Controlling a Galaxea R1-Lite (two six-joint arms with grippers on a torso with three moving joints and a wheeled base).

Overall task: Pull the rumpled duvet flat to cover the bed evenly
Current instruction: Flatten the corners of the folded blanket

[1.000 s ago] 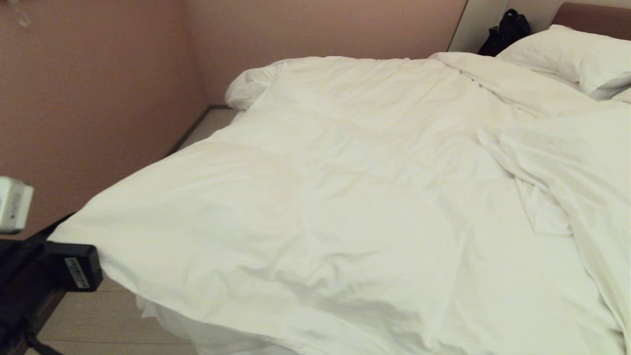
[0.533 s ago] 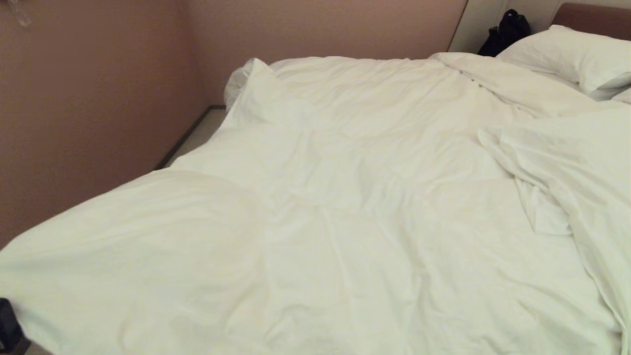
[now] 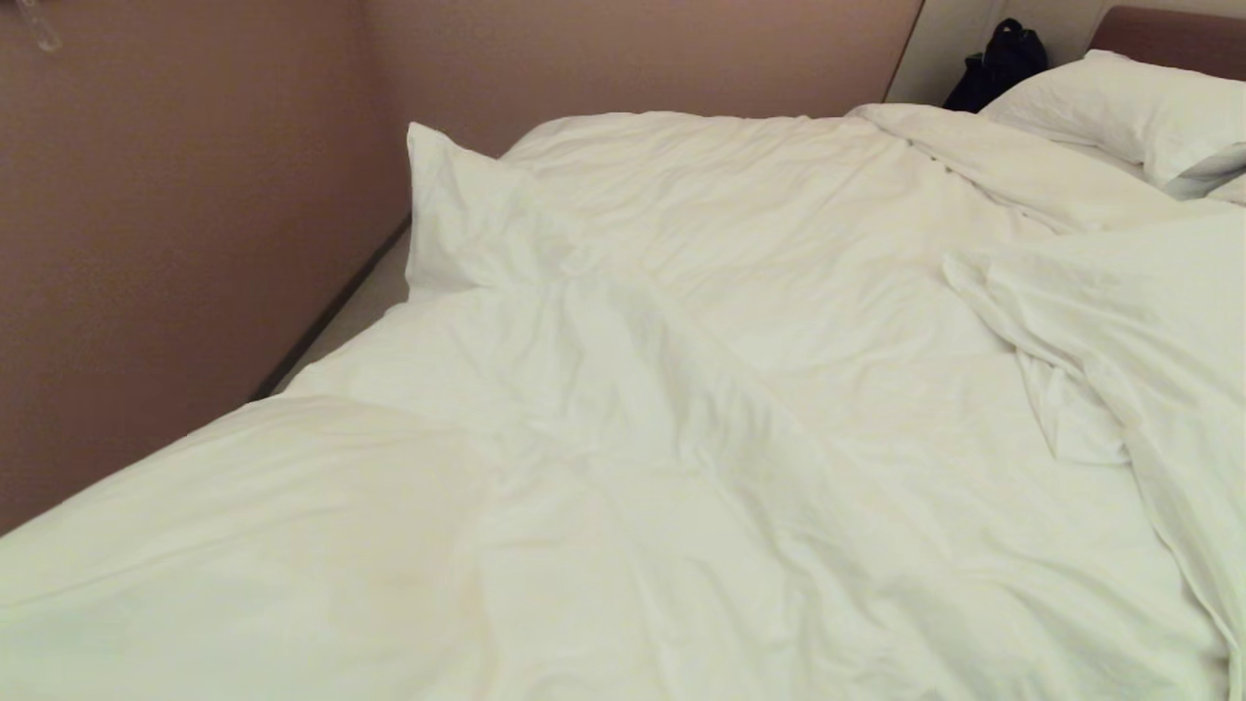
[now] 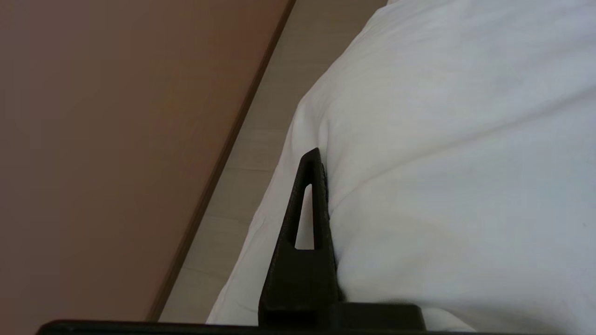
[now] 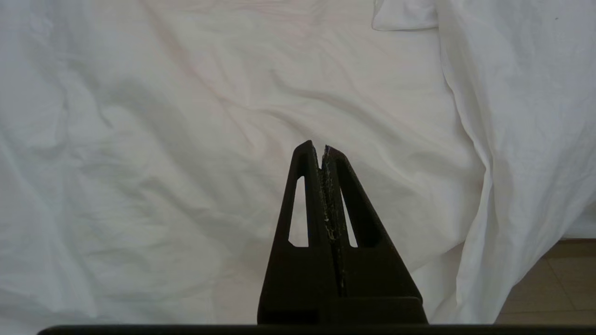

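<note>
The white duvet (image 3: 681,389) lies rumpled over the bed, of which only the reddish-brown headboard (image 3: 1163,27) shows. Its near left part billows up towards me, and its far left corner (image 3: 458,214) stands up beside the wall. Neither arm shows in the head view. In the left wrist view my left gripper (image 4: 323,160) is shut on the duvet's edge (image 4: 442,139). One black finger (image 4: 307,209) shows, and cloth hides the other. My right gripper (image 5: 322,148) is shut and empty, hovering over the duvet (image 5: 186,116).
A brown wall (image 3: 175,243) runs close along the bed's left side, with a narrow strip of floor (image 3: 365,302) between. A white pillow (image 3: 1129,107) and a black bag (image 3: 998,63) are at the far right. A folded-back part of the duvet (image 3: 1119,312) lies at the right.
The duvet's near left edge has been pulled towards me and to the left, and the left arm has gone out of view. Its far left corner has lifted and stands upright nearer the wall.
</note>
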